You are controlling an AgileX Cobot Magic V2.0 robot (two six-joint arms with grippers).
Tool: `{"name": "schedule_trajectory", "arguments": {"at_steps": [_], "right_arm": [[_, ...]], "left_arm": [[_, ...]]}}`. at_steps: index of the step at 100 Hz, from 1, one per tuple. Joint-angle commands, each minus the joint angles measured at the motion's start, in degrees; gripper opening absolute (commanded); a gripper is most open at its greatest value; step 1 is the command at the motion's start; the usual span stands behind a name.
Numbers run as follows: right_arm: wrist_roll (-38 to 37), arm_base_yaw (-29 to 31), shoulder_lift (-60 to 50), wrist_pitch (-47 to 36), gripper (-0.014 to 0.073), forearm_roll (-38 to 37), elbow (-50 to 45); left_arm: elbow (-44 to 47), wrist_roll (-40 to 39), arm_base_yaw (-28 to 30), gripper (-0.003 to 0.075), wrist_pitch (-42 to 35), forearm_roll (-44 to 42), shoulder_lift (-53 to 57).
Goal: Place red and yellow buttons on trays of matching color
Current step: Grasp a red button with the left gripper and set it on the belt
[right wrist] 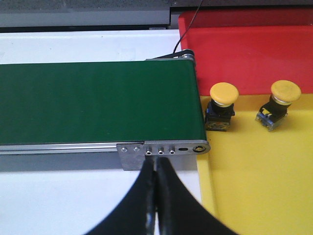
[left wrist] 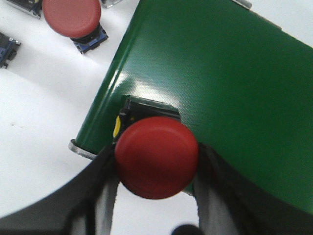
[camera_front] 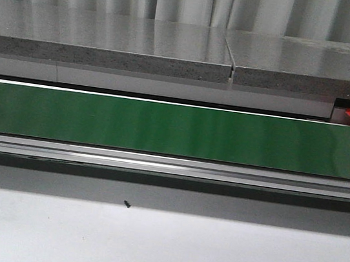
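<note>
The left end effector (left wrist: pixel 155 196) is grasping a red button (left wrist: pixel 156 156) between its fingers, right over the end of the green belt (left wrist: pixel 220 83), likely so the belt can carry it toward the trays. The right end effector (right wrist: pixel 156 196) is clenched on nothing and waits near the belt's other end. Just past it, two yellow buttons (right wrist: pixel 223 105) sit on the yellow tray (right wrist: pixel 254 186), with the red tray (right wrist: pixel 244 49) beyond. The held button's base is mostly hidden. Neither arm shows from the front.
</note>
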State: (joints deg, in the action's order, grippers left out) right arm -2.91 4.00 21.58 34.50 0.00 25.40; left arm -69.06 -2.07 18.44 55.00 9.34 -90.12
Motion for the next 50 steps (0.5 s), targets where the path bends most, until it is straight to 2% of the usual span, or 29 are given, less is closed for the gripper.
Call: {"name": "schedule_trajectory", "arguments": {"at_steps": [1, 9, 19, 24, 50], "right_arm": [[0.0, -0.1, 0.4, -4.1, -0.0059, 0.0, 1.5], [0.0, -0.1, 0.4, -4.1, -0.0059, 0.0, 1.5], [0.0, -0.1, 0.4, -4.1, -0.0059, 0.0, 1.5], [0.0, -0.1, 0.4, -4.1, -0.0059, 0.0, 1.5], [0.0, -0.1, 0.4, -4.1, -0.0059, 0.0, 1.5]], "left_arm": [[-1.3, 0.4, -0.4, 0.0229, -1.4, 0.8, 2.1], [-1.3, 0.7, -0.4, 0.0348, -1.3, 0.9, 2.1], [-1.4, 1.5, -0.4, 0.0538, -1.3, 1.9, 2.1], [-1.7, 1.5, -0.4, 0.0586, -1.4, 2.3, 2.2], [-4.8, 3.1, -0.4, 0.0559, 0.0, 5.6, 4.3]]}}
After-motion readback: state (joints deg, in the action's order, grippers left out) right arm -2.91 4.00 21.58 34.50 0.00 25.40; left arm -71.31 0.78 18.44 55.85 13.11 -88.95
